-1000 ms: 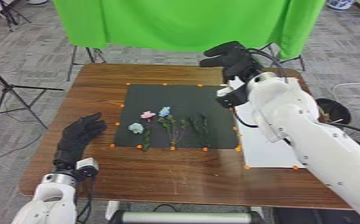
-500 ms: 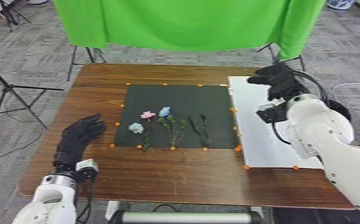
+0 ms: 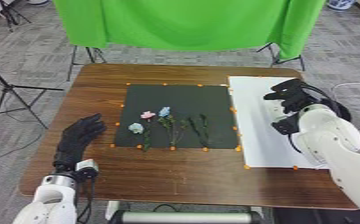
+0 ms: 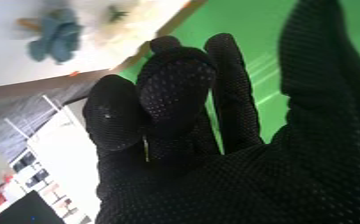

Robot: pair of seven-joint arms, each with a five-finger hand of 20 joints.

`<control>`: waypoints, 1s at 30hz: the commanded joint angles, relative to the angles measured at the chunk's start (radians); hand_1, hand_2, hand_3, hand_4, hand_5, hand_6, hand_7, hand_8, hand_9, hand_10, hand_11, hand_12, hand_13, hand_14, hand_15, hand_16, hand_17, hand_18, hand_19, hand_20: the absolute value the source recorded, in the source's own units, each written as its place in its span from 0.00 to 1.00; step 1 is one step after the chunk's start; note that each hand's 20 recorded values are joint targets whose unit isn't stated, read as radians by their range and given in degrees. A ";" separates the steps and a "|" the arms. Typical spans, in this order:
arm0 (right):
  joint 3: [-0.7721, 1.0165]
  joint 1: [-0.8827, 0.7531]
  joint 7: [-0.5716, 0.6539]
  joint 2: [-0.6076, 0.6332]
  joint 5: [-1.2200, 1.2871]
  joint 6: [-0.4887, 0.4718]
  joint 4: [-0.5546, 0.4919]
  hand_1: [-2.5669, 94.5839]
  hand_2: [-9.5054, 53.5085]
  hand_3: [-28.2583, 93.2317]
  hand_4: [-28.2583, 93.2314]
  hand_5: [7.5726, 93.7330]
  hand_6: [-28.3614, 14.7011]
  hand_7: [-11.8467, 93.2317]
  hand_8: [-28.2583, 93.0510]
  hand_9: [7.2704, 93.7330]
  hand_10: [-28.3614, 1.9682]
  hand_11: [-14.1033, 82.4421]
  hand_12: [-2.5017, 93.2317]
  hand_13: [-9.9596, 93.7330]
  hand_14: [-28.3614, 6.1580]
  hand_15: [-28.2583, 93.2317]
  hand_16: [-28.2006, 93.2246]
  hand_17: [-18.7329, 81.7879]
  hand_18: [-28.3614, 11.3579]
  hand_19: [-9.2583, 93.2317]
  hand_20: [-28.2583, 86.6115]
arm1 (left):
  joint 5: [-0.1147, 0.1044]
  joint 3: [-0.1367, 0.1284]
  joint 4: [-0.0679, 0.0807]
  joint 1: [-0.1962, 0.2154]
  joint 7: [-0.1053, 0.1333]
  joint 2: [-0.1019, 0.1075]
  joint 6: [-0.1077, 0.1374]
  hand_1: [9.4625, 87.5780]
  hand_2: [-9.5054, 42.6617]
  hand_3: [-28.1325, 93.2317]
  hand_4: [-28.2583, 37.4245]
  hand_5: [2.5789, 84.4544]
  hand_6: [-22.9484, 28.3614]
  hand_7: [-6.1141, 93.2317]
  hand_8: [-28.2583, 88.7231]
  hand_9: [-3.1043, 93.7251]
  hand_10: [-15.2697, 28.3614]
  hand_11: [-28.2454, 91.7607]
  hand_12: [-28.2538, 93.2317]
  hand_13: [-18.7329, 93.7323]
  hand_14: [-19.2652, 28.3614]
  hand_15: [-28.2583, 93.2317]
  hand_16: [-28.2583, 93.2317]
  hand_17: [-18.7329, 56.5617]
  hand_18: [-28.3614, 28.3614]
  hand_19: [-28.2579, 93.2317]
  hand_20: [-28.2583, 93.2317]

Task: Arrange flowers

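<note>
Has right hand [image 3: 290, 96] in dotted black fabric, with fingers [image 4: 178, 82] released, near ruffled blue flower [image 4: 56, 41] on flat white sheet [image 3: 263, 137]; has left hand [image 3: 81, 134], also relaxed, at wooden surface [image 3: 159, 175].

Green cloth [image 3: 190, 25], dark tripod [image 3: 10, 87]

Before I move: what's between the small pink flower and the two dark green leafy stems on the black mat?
A blue flower on a green leafy stem, between pink flower and dark stems. Head view.
</note>
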 commanded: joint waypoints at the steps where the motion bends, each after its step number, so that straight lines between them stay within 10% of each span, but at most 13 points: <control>1: -0.029 -0.008 0.025 -0.004 -0.044 -0.020 0.044 0.47 0.00 0.82 0.08 0.52 0.75 0.26 0.15 0.56 0.42 0.24 0.21 0.91 0.72 0.77 0.47 0.77 0.36 1.00 0.69 | 0.000 0.011 0.024 0.042 -0.025 -0.016 -0.007 0.13 0.10 0.79 0.00 0.59 0.47 0.23 0.19 0.53 0.65 0.39 0.35 0.53 0.75 0.40 0.24 0.39 0.72 0.30 0.41; 19: -0.067 -0.046 0.045 -0.026 -0.084 -0.009 0.121 0.47 0.00 0.82 0.08 0.54 0.75 0.28 0.15 0.59 0.43 0.25 0.21 0.91 0.73 0.77 0.47 0.78 0.36 1.00 0.69 | -0.002 0.008 0.023 0.047 -0.030 -0.023 -0.008 0.13 0.10 0.79 0.00 0.59 0.47 0.23 0.19 0.53 0.65 0.39 0.35 0.53 0.75 0.40 0.24 0.39 0.72 0.30 0.41; 30: -0.211 -0.012 -0.043 -0.012 -0.156 0.282 0.134 0.65 0.00 0.74 0.07 0.83 0.70 0.32 0.28 0.92 0.59 0.22 0.41 0.98 0.78 0.77 0.48 0.84 0.36 1.00 0.74 | -0.003 0.008 0.025 0.048 -0.029 -0.023 -0.007 0.13 0.10 0.79 0.00 0.59 0.47 0.23 0.19 0.54 0.65 0.39 0.35 0.53 0.75 0.40 0.24 0.39 0.72 0.30 0.41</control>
